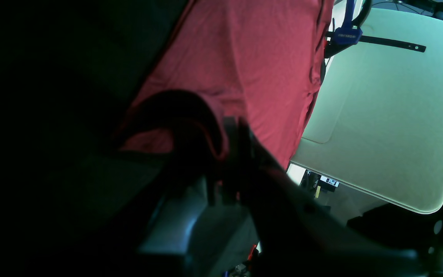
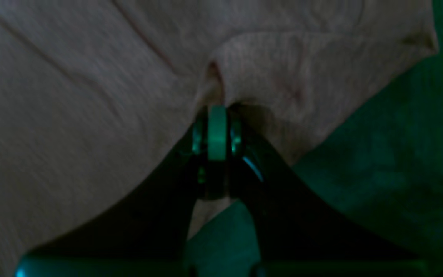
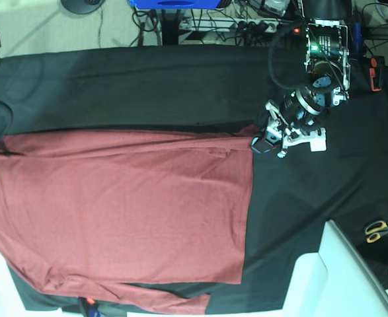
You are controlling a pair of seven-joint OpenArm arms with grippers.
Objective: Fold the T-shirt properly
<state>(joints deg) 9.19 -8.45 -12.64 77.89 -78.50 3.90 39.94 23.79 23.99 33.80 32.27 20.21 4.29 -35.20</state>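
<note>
Right gripper (image 2: pixel 217 115): fills the lower centre of the right wrist view, nearest the lens. Its 2 dark fingers (image 2: pixel 275 181) meet at a pale green tip, jaws fully closed, pinching a small pucker of the T-shirt (image 2: pixel 90 96). Cloth gathers into a ridge just above the tip; the fabric looks washed-out grey-pink in this dim view. This gripper cannot be made out in the base view.

Left gripper (image 1: pixel 231 134): lower centre of the left wrist view, largely in shadow. Jaws closed, with a hemmed edge of the T-shirt (image 1: pixel 244 69) curling around and into them. In the base view the same gripper (image 3: pixel 263 140) sits in the upper right, at the shirt's top right corner.

Containers: the white board (image 3: pixel 332 277) in the lower right of the base view shows nothing on it.

T-shirt (image 3: pixel 114 211): plain brick-red knit, no print, spread flat across the left and centre of the base view on the black cloth (image 3: pixel 147 86). Right edge straight and vertical; a narrow folded band runs along the top edge; a sleeve trails along the bottom edge. Left portion runs out of frame. Surface mostly smooth, faint creases.

Other: yellow-handled scissors (image 3: pixel 379 230) at the right edge, well apart from the shirt.
</note>
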